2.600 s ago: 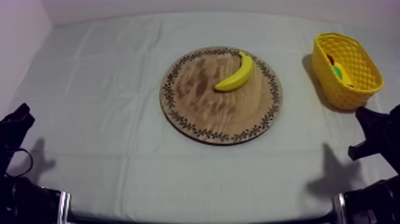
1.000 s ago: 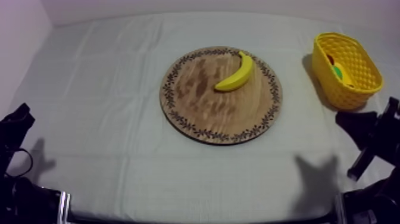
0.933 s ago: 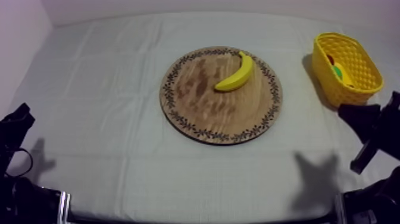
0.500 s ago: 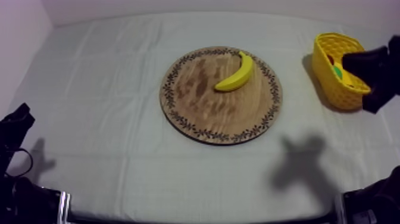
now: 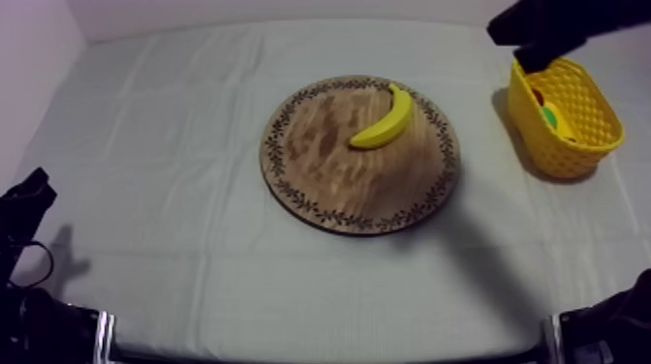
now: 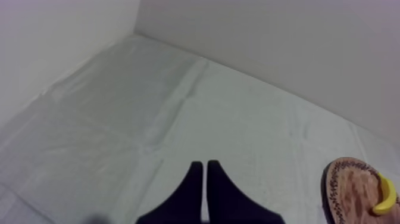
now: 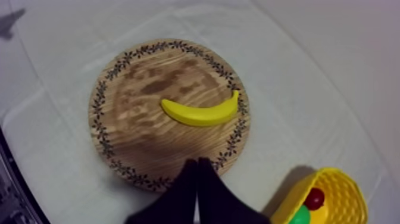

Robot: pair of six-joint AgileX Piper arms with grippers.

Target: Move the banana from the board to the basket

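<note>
Now, in the top view, the right hand (image 5: 513,34) has left its rest at the low right edge of the surface (image 5: 194,145) and has risen high, beyond the far end of the yellow basket (image 5: 567,155). The banana (image 5: 385,118) has not moved. It lies on the wooden board (image 5: 329,184), to the left of this hand. The left hand (image 5: 24,208) stays parked, far from the board.

In the left wrist view, the left hand (image 6: 204,170) is closed on nothing, its fingers together as a narrow wedge. The board (image 6: 351,184) and banana (image 6: 387,196) lie well off to its right.

In the right wrist view, the right hand (image 7: 196,164) is closed and empty. Its tips are over the near rim of the board (image 7: 137,119), with the banana (image 7: 201,113) just beyond them. The basket (image 7: 286,202) sits beside the hand and holds a small red fruit (image 7: 314,198) and a green item (image 7: 302,215).

The right hand is high above the table. The right hand must open before it can take the banana.
</note>
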